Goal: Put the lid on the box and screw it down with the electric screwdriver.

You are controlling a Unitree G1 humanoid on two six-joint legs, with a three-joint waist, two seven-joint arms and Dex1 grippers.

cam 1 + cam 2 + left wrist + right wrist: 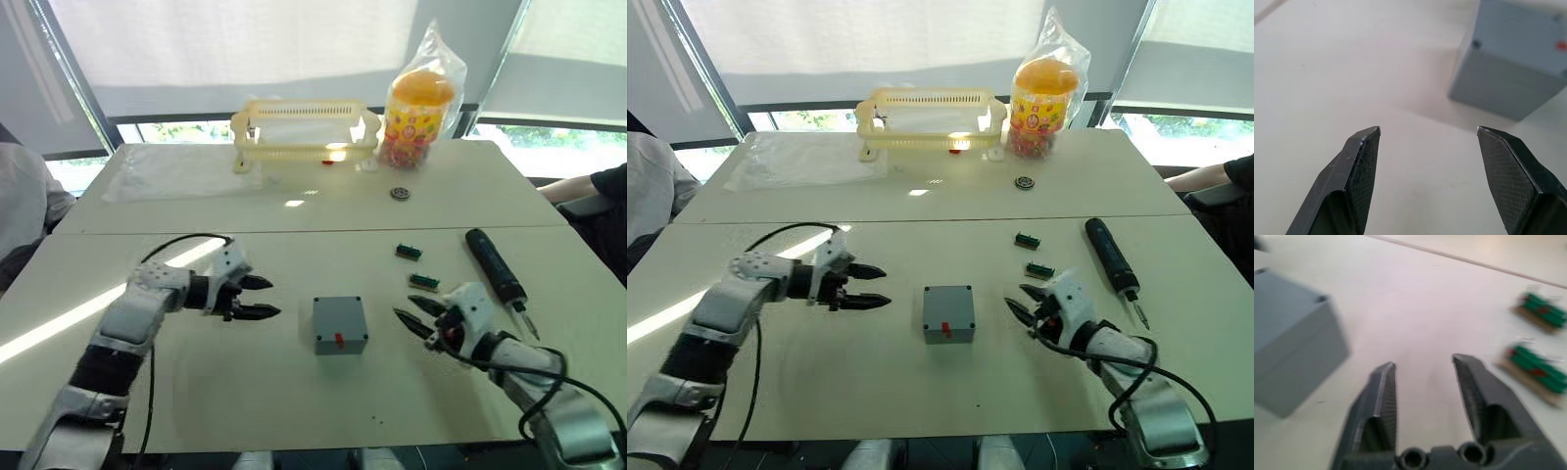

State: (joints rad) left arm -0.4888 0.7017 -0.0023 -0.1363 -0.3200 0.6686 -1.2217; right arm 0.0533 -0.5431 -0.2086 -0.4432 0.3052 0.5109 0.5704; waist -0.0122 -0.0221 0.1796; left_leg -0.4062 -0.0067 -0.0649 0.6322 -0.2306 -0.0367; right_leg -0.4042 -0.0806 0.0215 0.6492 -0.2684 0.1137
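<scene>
Left tool (263,298): jaws apart, holding nothing, hovering just above the bench (196,392), tips aimed at the box.
Box (340,324): between the two tools, to the right of the left tool and apart from it; sits flat on the bench, red mark on the side nearest the robot.
Lid (339,314): seems to sit already on the box, a closed flat top with corner holes seen from both wrists; I cannot tell whether any screws are in them.
Right tool (419,316): jaws apart, empty, low over the bench, right of the box and not touching it.
Green connector blocks (424,281): just beyond the right tool, a second one further off.
Electric screwdriver (495,266): lies on the bench beyond and to the right of the right tool, untouched.
Progress: lid placement looks done; picking up the screwdriver and driving the corners is left.
</scene>
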